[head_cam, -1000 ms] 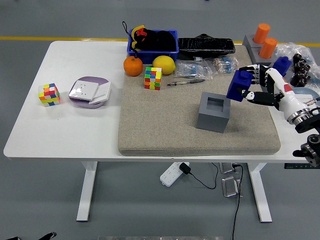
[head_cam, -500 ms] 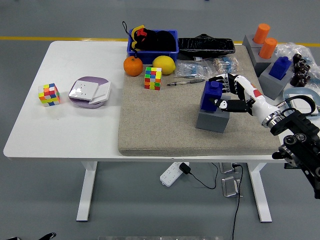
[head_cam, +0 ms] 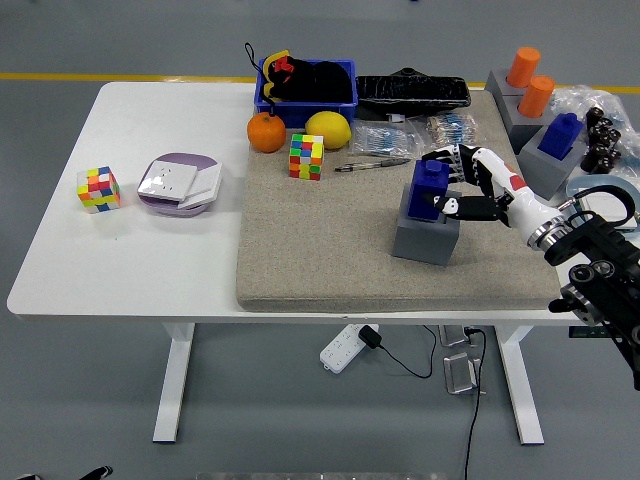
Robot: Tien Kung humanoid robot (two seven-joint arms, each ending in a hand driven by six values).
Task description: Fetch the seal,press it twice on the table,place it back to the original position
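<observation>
The white bench (head_cam: 150, 260) carries a beige mat (head_cam: 330, 260), and on the mat stands the grey holder (head_cam: 424, 237). A second ago the right hand (head_cam: 462, 185) carried the blue seal (head_cam: 426, 190) off to the holder's right; now the seal is held over the holder's top opening, fingers still curled around it. I judge only lowering it in and the release remain.
</observation>
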